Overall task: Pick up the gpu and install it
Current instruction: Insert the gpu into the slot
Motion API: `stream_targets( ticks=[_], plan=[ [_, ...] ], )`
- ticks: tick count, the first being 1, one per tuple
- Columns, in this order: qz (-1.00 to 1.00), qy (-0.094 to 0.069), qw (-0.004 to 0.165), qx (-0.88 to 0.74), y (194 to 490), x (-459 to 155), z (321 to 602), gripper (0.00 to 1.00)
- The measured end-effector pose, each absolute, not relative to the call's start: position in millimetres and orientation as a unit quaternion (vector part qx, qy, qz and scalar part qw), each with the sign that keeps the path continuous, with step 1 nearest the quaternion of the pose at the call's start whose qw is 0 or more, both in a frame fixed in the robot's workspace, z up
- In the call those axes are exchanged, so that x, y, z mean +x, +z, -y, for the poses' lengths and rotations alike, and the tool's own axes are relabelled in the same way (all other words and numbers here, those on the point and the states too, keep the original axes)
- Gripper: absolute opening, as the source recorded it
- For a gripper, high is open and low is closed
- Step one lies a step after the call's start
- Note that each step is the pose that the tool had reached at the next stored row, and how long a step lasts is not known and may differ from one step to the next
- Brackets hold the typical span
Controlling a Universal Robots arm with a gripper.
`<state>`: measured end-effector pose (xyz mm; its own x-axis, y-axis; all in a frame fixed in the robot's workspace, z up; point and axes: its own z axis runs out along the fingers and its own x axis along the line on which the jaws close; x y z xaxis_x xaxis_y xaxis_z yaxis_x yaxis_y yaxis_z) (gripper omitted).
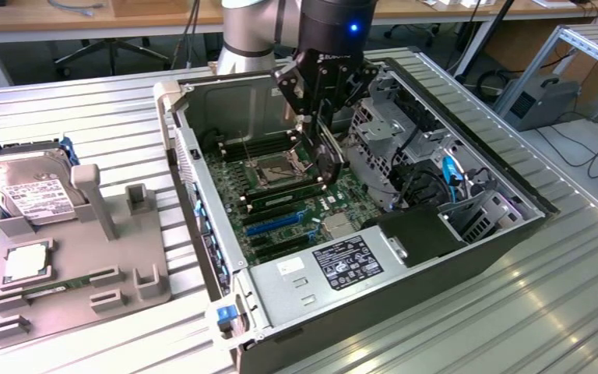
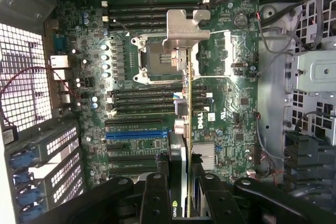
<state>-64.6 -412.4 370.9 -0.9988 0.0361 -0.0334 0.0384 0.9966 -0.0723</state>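
I read "DELL" in white letters on the flat green motherboard (image 2: 201, 121), and an "nVIDIA" logo on the edge of the thin dark gpu (image 2: 181, 129). The black label (image 1: 346, 263) on the silver metal power supply carries print too small for me to read.

The bench (image 1: 91, 117) was a silvery metal surface ribbed with long parallel grooves. An open computer case (image 1: 403, 305) lay on its side on it, its open side facing up, filling the middle and the exterior view's right. On the exterior view's left, a flat grey parts holder (image 1: 91, 251) with upright posts rested on the ribs, close beside the case.
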Motion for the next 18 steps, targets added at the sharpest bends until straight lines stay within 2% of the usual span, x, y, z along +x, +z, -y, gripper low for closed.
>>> stream_targets(
  ticks=[18],
  plan=[
    [-0.998, -0.036, 0.018, -0.038, 370.8, -64.6, 412.4, 0.27]
  ],
)
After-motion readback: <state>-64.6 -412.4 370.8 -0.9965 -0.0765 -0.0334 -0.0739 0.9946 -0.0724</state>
